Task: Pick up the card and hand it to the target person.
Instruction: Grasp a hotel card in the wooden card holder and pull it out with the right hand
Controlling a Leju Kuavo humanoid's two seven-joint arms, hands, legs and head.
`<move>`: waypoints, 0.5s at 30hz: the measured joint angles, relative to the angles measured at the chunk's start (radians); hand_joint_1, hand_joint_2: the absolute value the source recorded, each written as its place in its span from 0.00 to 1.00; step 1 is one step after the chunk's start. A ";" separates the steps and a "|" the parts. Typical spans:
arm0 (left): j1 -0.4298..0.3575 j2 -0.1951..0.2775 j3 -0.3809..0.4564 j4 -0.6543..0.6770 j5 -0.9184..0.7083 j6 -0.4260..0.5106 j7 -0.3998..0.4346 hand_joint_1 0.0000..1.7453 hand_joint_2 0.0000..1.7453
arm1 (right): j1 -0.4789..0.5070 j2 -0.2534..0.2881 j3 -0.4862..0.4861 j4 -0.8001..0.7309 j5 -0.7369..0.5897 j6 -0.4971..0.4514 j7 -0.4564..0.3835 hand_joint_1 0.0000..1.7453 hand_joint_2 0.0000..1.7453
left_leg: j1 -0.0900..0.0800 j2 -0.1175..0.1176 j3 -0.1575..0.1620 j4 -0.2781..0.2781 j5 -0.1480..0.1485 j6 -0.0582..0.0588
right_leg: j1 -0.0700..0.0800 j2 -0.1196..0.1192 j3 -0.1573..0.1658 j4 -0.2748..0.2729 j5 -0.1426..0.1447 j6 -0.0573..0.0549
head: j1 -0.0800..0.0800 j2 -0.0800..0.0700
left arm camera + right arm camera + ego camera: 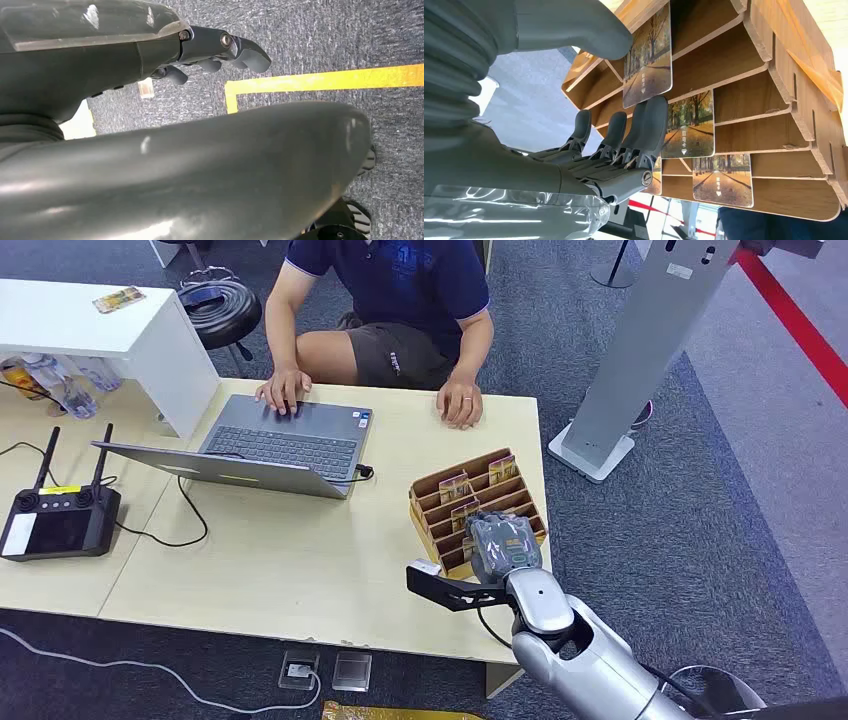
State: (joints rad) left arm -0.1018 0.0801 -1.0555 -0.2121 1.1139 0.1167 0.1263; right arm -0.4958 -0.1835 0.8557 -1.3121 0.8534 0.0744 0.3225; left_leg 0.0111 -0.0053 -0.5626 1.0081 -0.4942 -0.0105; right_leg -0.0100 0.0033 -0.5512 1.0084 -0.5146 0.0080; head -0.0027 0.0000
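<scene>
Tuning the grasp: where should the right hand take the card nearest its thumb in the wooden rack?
Probably the card's free end, which sticks out of the rack slot. Come from the rack's open side and pinch across the flat faces: thumb on the printed face, fingers behind. The right hand already lies there; the other end is hidden in the slot.

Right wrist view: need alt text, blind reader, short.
The robot's right hand reaches into a tiered wooden card rack, its thumb and fingers either side of an autumn-tree card. Three more such cards stand in other slots.
</scene>
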 joint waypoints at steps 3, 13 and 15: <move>0.000 0.000 0.000 0.000 0.001 0.000 0.000 0.00 0.00 | 0.000 0.000 0.000 0.000 0.000 0.000 0.000 0.48 1.00 | 0.000 0.000 0.000 0.000 0.000 0.000 | 0.000 0.000 0.000 0.000 0.000 0.000 | 0.000 0.000; 0.000 0.000 0.000 0.000 0.002 -0.003 0.000 0.00 0.00 | 0.008 0.000 0.000 0.001 0.004 0.000 0.001 0.43 1.00 | 0.000 0.000 0.000 0.000 0.000 0.000 | 0.000 0.000 0.000 0.000 0.000 0.000 | 0.000 0.000; 0.000 0.000 0.000 0.000 0.002 -0.005 0.000 0.00 0.00 | 0.008 0.000 0.000 0.001 0.006 0.000 0.003 0.45 1.00 | 0.000 0.000 0.000 0.000 0.000 0.000 | 0.000 0.000 0.000 0.000 0.000 0.000 | 0.000 0.000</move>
State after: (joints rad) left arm -0.1018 0.0801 -1.0556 -0.2121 1.1157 0.1122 0.1262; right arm -0.4874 -0.1834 0.8555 -1.3111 0.8597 0.0742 0.3255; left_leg 0.0111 -0.0053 -0.5626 1.0081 -0.4942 -0.0105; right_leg -0.0100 0.0033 -0.5513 1.0084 -0.5146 0.0080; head -0.0026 0.0000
